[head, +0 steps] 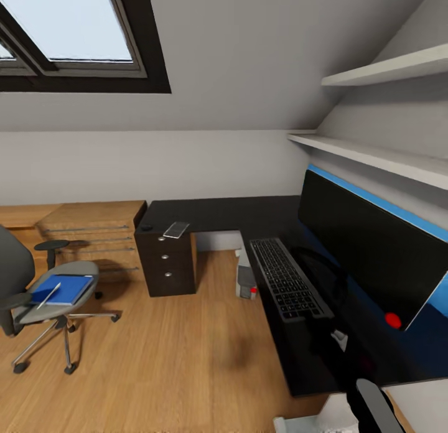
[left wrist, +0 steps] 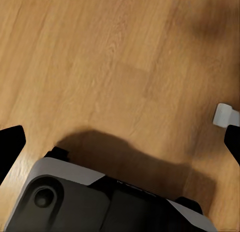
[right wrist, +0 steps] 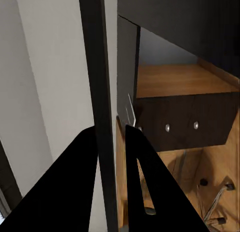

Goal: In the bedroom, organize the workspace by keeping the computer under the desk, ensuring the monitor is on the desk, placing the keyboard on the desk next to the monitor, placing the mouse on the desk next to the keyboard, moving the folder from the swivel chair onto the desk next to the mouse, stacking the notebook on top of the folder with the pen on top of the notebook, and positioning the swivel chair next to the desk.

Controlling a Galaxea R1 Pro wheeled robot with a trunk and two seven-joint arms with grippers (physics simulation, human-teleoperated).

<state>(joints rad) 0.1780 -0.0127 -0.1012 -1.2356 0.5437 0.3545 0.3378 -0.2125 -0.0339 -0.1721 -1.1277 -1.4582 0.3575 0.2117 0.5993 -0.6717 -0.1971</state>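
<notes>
Head view — blue folder (head: 63, 289), flat, rectangular.

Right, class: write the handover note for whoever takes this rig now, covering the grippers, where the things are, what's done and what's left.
Left gripper: open, empty, over the wooden floor.
Right gripper: fingers either side of a thin dark edge; cannot tell if it is clamped.
Done: monitor is on the desk, with the computer under it.
Elsewhere: folder is on the swivel chair, with the pen on the folder. The notebook is on the desk above the drawers. The small dark lump beside it is probably the mouse.
Left: keyboard down beside monitor, mouse beside keyboard, folder onto desk, notebook and pen stacked, chair to the desk.
</notes>
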